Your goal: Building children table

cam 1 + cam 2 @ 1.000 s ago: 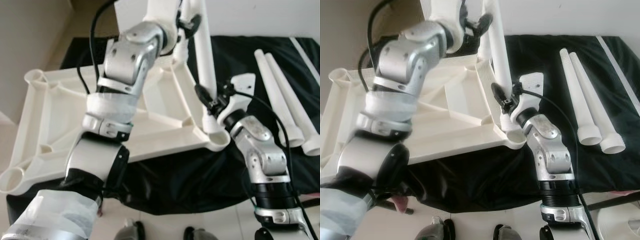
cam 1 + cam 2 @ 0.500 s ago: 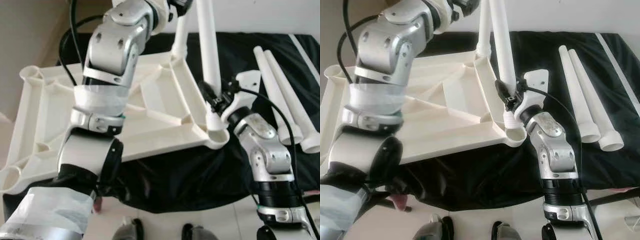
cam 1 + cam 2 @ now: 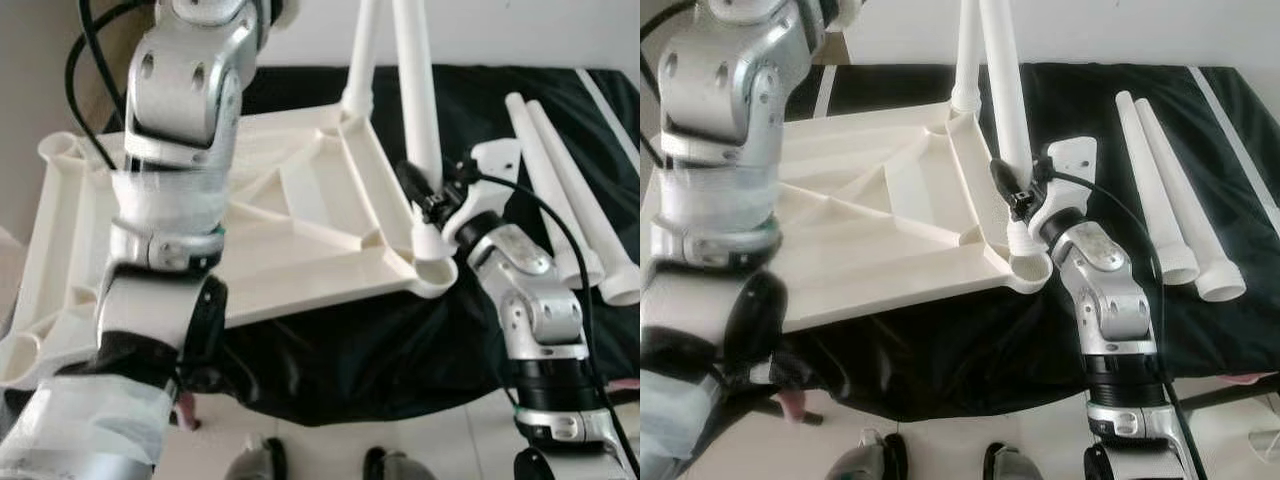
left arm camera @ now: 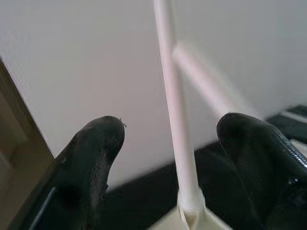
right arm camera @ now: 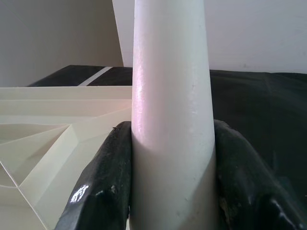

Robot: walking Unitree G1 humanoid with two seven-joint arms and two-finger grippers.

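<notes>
Since a second ago the left arm has lifted up and away from the far leg, so the left gripper (image 4: 168,158) now hovers released, its two black fingers (image 4: 91,163) spread wide on either side of that leg without touching it, while the right arm has stayed put. The upside-down white plastic children's table top (image 3: 300,230), ribbed on its underside, lies on a black cloth (image 3: 470,110) spread over the work surface, with round corner sockets showing. At its near right corner socket (image 3: 437,272) a white tapered plastic table leg (image 3: 418,110) stands nearly upright, its lower end at the socket, and the right gripper (image 5: 170,158) is clenched around it low down, a finger pressed to each side. A second slim white leg (image 3: 362,60) stands in the far corner of the top. Two more white tapered legs (image 3: 570,200) lie side by side on the cloth to the right, apart from the table top
</notes>
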